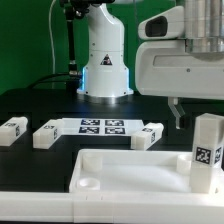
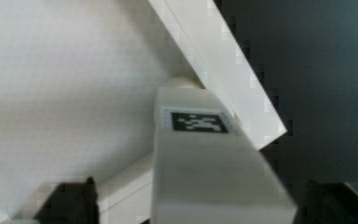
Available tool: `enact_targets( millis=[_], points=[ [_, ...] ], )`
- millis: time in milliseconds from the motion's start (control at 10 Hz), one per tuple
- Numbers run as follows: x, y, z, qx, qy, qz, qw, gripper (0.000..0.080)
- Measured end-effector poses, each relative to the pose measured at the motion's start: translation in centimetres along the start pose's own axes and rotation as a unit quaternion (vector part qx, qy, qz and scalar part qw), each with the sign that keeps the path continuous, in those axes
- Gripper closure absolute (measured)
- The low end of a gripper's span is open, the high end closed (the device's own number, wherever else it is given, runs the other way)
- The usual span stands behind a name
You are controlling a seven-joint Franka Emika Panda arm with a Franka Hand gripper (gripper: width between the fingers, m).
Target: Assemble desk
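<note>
Between the gripper point(image 2: 202, 203) fingers point(image 2: 69, 200), a leg point(image 2: 206, 150)

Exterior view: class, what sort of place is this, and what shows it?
Probably a robotics lab bench: a white robot arm standing on a black table, the marker board lying flat on it, and a green backdrop behind.

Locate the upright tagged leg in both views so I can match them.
Exterior view: the upright leg stands at that view's right, at the tabletop corner.
Wrist view: the upright leg fills the centre, tag showing.
Shared landmark: the tabletop with its raised rim.
</note>
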State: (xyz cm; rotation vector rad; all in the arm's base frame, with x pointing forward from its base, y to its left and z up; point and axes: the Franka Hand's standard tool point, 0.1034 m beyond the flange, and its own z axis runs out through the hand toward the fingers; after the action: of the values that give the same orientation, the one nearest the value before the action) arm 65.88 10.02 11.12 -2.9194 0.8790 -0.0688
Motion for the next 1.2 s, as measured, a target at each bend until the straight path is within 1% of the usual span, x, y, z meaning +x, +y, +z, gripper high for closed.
enact_targets(
  millis=[100, 200, 300, 500, 800, 900, 1100, 1200],
  points=[
    [0.03, -0.03, -0.02, -0.001, 0.002, -0.083, 0.997, 0.0170],
    [0.06, 0.00, -0.02, -0.001, 0.002, -0.136, 0.991, 0.0156],
    [-0.08, -0.17, -0.01, -0.004, 0.003, -0.175, 0.985, 0.0156],
    [-0.22, -0.38, 0.00, -0.008, 0.006, -0.275, 0.962, 0.0150],
    [-0.12, -0.35, -0.02, -0.014, 0.007, -0.410, 0.912, 0.0150],
    [-0.07, -0.28, -0.02, -0.019, 0.007, -0.453, 0.891, 0.0150],
    [-0.08, -0.25, -0.01, -0.025, 0.006, -0.502, 0.865, 0.0150],
    [-0.08, -0.23, 0.00, -0.025, 0.006, -0.513, 0.858, 0.0150]
  ],
)
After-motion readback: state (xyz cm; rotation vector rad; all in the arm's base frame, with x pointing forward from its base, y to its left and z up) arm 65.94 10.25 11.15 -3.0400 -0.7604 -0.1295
